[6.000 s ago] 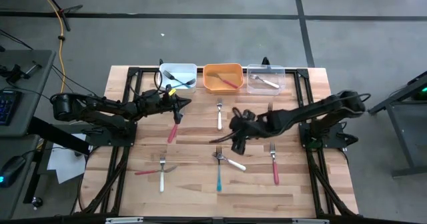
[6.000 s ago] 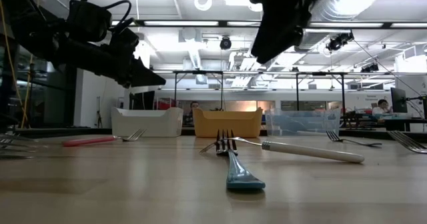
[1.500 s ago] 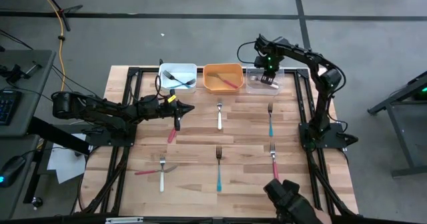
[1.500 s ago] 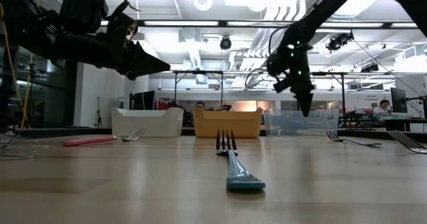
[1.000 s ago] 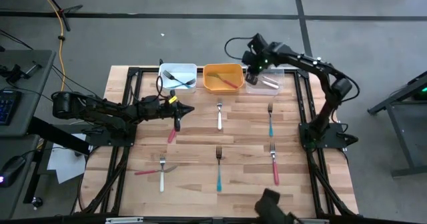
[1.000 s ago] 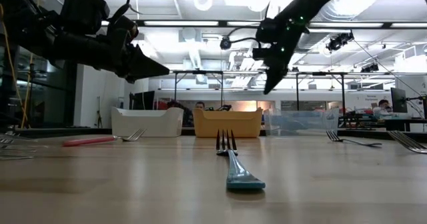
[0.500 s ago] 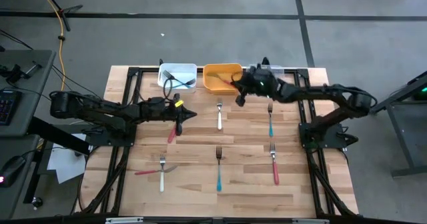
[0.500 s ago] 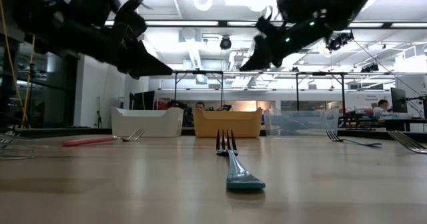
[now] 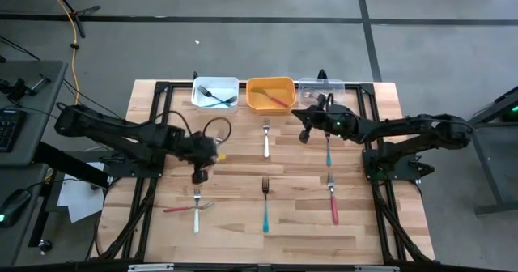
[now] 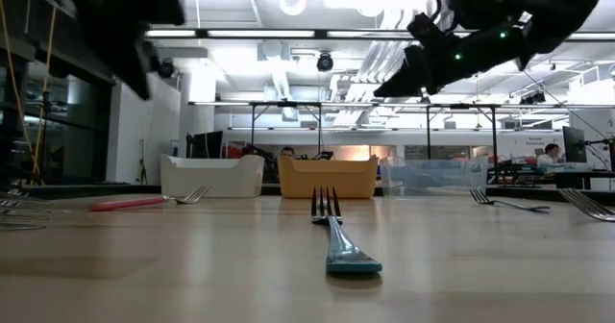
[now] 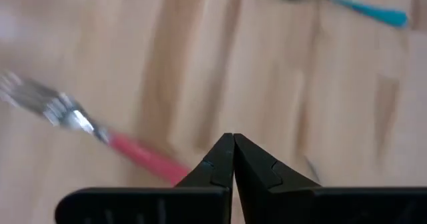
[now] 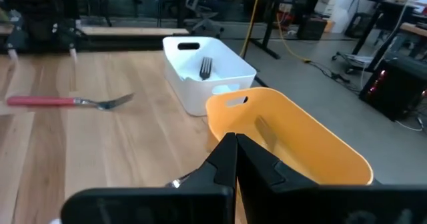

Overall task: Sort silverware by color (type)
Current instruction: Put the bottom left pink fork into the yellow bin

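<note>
The left gripper (image 9: pixel 199 173), fingers pressed together and holding nothing, hangs above the table (image 9: pixel 235 231) just over a red-handled fork (image 11: pixel 113 143). The right gripper (image 9: pixel 303 134), likewise closed and empty, hovers near the orange bin (image 9: pixel 270 95), between the white-handled fork (image 9: pixel 265 139) and a blue-handled fork (image 9: pixel 328 146). More forks lie well apart from that bin, toward the table's near edge.

You see two black jointed arms trailing dark cables, a yellow tag near the left gripper (image 9: pixel 199 175), and tapered black fingers (image 12: pixel 223 159).
</note>
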You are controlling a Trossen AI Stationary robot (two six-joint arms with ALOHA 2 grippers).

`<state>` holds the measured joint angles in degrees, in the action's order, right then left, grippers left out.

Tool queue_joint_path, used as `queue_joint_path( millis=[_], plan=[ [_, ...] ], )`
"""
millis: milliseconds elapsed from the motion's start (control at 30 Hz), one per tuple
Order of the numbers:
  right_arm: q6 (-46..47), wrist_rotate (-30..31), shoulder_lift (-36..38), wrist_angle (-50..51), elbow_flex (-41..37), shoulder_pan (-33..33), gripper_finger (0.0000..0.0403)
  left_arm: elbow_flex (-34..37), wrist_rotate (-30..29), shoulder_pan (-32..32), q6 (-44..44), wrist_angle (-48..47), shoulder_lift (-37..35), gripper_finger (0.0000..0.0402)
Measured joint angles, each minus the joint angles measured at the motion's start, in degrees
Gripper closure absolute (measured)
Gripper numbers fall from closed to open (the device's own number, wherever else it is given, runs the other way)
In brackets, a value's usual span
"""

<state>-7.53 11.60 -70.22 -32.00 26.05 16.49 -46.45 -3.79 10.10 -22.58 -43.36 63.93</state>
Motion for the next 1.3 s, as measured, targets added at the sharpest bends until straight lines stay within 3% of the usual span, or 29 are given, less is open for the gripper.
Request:
queue_joint_path(
  millis=[200, 400, 567, 867, 1000, 1300],
  plan=[
    [-0.22, -0.07, 1.05, -0.36, -0.77, 0.00, 0.0403, -3.25, 5.04, 11.08, -20.65, -9.64, 0.53, 0.0369],
    [-0.40, -0.07, 1.05, -0.34, -0.77, 0.00, 0.0403, -4.18, 6.30, 22.19, -33.82, -10.78, 3.36, 0.0327],
    [-0.44, -0.13, 1.03, -0.32, -0.77, 0.00, 0.0403, -4.14, 6.29, 28.05, -36.28, -10.53, 8.66, 0.0302],
    [-0.44, -0.17, 1.01, -0.25, -0.77, 0.00, 0.0403, -3.59, 6.67, 31.02, -37.37, -8.97, 17.46, 0.0290],
    [-0.44, -0.17, 1.01, -0.23, -0.77, 0.00, 0.0403, 0.14, 9.41, 31.00, -38.51, -2.85, 18.29, 0.0290],
    [-0.44, -0.19, 0.99, -0.25, -0.75, 0.00, 0.0403, 4.56, 8.14, 30.83, -39.09, 2.10, 18.20, 0.0290]
  ],
)
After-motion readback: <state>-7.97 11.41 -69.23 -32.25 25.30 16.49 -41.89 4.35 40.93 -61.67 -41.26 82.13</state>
